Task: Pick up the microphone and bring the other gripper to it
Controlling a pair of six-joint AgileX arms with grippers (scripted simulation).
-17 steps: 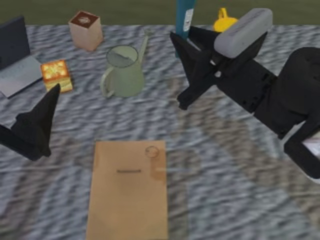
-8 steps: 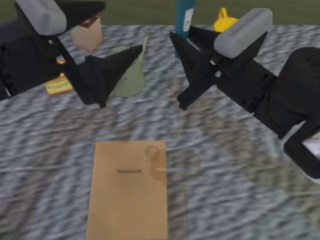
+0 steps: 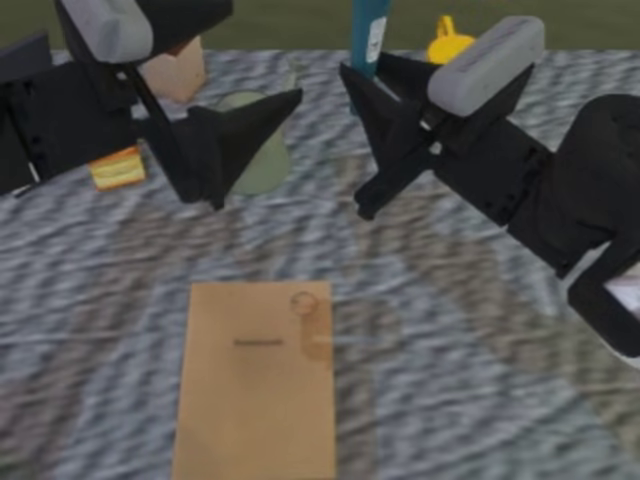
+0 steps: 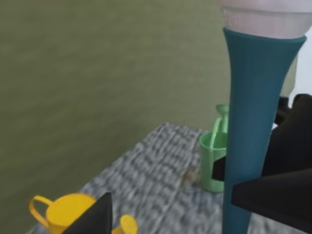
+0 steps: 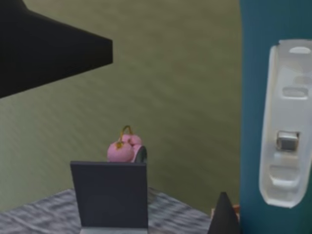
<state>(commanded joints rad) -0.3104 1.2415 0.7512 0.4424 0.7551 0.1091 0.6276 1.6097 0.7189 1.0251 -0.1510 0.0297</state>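
Microphone (image 3: pixel 369 32) held upright above the desk's (image 3: pixel 450 380) far edge, right of middle, teal handle clamped in the jaws of the right gripper (image 3: pixel 358 140); white button strip visible on the handle in the top and right wrist views (image 5: pixel 286 122), pale head at the top of the left wrist view (image 4: pixel 258 87). Left gripper (image 3: pixel 255 150) raised over the far left part of the desk, black pointed fingers spread apart with nothing between them, tips aimed toward the microphone yet clearly apart from it. Green watering can (image 3: pixel 262 160) mostly hidden beneath the left gripper, standing near the far edge. Yellow watering can (image 3: pixel 447 42) at the far edge just behind the right gripper. Pink-brown box (image 3: pixel 178 72) near the far left corner, with a yellow-orange block (image 3: pixel 118 168) just beside the left arm. Brown paper folder (image 3: pixel 256 380) lying flat near the near edge, left of middle. Dark laptop (image 5: pixel 109 195) with a pink bag (image 5: pixel 124 148) behind it in the right wrist view.
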